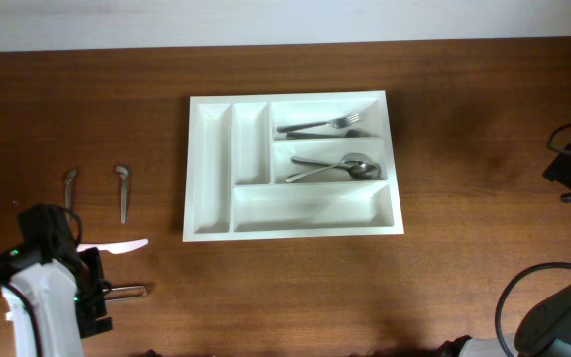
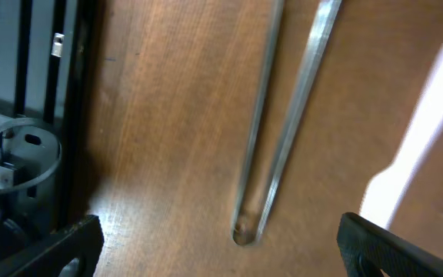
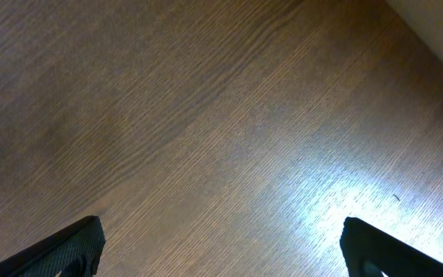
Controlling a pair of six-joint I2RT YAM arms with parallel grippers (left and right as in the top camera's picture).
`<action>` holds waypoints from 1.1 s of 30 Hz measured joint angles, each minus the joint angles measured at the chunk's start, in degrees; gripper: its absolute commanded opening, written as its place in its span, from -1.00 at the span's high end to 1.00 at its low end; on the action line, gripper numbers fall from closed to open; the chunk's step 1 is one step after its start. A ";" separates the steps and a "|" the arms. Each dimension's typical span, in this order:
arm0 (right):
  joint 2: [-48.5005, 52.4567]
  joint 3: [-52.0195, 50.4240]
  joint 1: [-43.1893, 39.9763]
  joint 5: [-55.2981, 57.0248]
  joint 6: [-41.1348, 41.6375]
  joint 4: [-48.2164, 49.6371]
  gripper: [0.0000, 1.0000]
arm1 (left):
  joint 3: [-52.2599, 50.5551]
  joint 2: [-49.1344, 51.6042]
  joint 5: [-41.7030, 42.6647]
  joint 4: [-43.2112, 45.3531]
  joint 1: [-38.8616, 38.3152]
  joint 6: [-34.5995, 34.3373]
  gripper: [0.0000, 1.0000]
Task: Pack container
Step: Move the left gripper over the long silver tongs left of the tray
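Forks (image 1: 320,126) and spoons (image 1: 340,167) already lie in the large white plastic five-compartment cutlery tray (image 1: 305,209) at mid-table as I hover the left gripper (image 2: 221,252), fingers apart, over a thin steel handle (image 2: 294,115), the right gripper (image 3: 225,250) likewise spread, several loose pieces left to pack.

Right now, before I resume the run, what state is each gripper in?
Left gripper: open, empty, a metal utensil handle lying below it.
Right gripper: open, empty, over the table.
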 measured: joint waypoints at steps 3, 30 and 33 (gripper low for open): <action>0.00 0.00 0.00 0.00 -0.02 0.00 -0.98 | 0.04 4.72 1.79 2.40 2.91 4.13 -0.98; 0.00 0.00 0.00 0.00 -0.02 0.00 -0.98 | -4.31 10.73 2.91 16.98 3.67 16.39 -0.98; 0.00 0.00 0.00 0.00 0.00 0.00 -0.98 | -4.72 10.73 2.89 19.26 3.67 16.24 -0.98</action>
